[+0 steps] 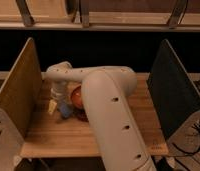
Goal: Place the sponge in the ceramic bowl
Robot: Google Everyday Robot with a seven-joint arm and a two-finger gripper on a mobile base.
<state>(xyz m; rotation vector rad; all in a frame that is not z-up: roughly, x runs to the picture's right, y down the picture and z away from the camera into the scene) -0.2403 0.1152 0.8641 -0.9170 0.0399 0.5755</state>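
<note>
Low at the left of the table [45, 136], our gripper [54, 106] hangs with jaws wide, gripping nothing. Just right of it the sponge [66, 111] lies on the wood, outside the ceramic bowl [76, 96], by its near-left rim. We judge the grasp is in hand: straddle it, then close. We cannot tell which way its long axis runs.

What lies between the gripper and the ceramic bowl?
In the camera view the sponge lies on the table between the gripper, low beside it, and the ceramic bowl.
</note>
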